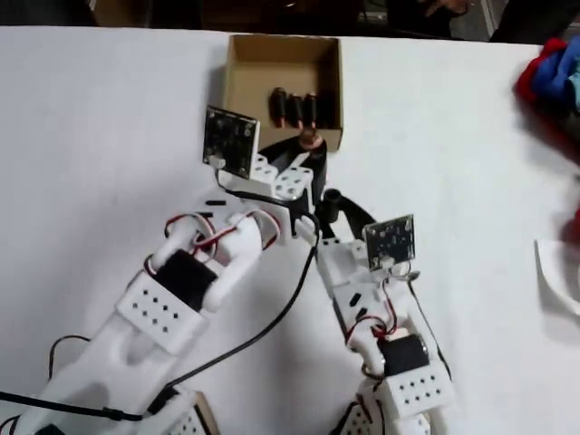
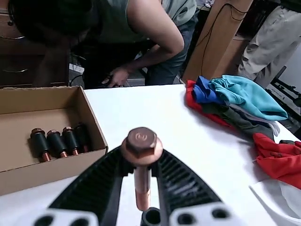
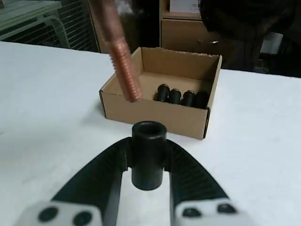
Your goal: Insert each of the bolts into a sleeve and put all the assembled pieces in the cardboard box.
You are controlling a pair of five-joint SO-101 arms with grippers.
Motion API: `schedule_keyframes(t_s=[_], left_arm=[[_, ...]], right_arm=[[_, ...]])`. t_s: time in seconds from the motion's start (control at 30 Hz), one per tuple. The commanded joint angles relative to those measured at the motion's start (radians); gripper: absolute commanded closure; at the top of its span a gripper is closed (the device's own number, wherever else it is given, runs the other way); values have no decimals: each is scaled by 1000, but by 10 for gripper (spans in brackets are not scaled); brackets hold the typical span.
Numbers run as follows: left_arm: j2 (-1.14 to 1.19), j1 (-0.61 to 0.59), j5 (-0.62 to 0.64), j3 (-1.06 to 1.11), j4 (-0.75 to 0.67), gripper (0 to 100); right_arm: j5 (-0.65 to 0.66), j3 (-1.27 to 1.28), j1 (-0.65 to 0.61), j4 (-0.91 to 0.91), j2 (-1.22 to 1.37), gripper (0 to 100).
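Box (image 1: 263,65) on bench (image 1: 91,136): four assembled pieces (image 2: 57,141) inside. Left end effector (image 2: 141,159) clamps a bolt (image 2: 142,143); right end effector (image 3: 148,153) clamps a sleeve (image 3: 148,162).

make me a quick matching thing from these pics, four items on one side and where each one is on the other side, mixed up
Things
1. bolt
2. sleeve
3. assembled pieces
4. clothes

Places
A. in a row inside the cardboard box
B. heaped on the table, away from the box
C. gripped in the right claw
D. gripped in the left claw

Pairs: 1-D, 2-C, 3-A, 4-B
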Motion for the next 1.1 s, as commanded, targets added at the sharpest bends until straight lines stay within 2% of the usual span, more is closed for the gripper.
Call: schedule_keyframes(t_s=[0.0,0.2,0.4,0.67,1.07], left_arm=[[0,11,6,-42,-2,974],[0,12,6,-33,-3,974],[-8,12,6,8,-8,974],[-9,12,5,-87,-6,974],[-2,31,5,-79,43,974]], right_arm=[[12,40,-5,22,-143,975],[12,64,-5,51,-234,975],[12,64,-5,54,-216,975],[12,64,-4,48,-176,975],[14,64,-2,36,-173,975]])
